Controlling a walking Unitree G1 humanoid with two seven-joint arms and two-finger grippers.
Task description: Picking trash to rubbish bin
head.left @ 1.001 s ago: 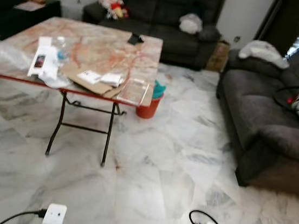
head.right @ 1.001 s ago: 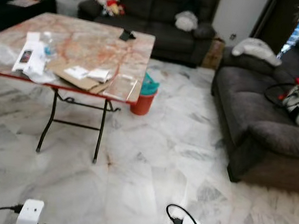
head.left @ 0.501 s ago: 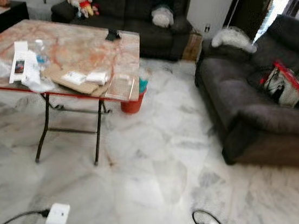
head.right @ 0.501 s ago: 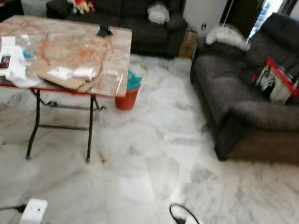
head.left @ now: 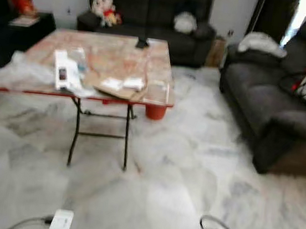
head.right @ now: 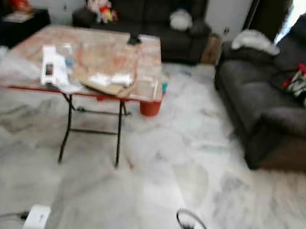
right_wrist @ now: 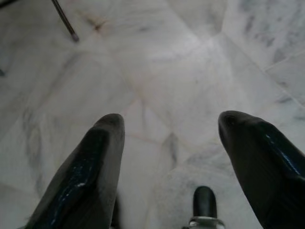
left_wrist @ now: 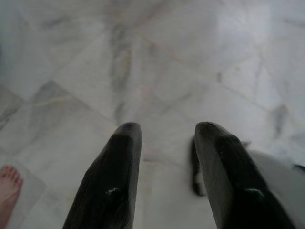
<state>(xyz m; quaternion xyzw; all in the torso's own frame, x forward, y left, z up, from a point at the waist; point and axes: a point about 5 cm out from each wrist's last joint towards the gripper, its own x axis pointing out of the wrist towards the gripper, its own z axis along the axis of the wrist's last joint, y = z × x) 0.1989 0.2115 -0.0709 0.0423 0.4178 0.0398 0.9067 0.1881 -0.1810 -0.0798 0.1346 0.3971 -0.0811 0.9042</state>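
Jaws apart, both grippers | table trash [head.left: 68, 73] well ahead

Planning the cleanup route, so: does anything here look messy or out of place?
Yes. The folding table is cluttered: crumpled clear plastic at its left edge, a cardboard sheet lying near the front edge, papers strewn between. An orange bucket sits on the floor behind it.

Table [head.left: 120, 60] left, sofa [head.left: 270, 115] right, bucket [head.left: 155, 112] under table's edge
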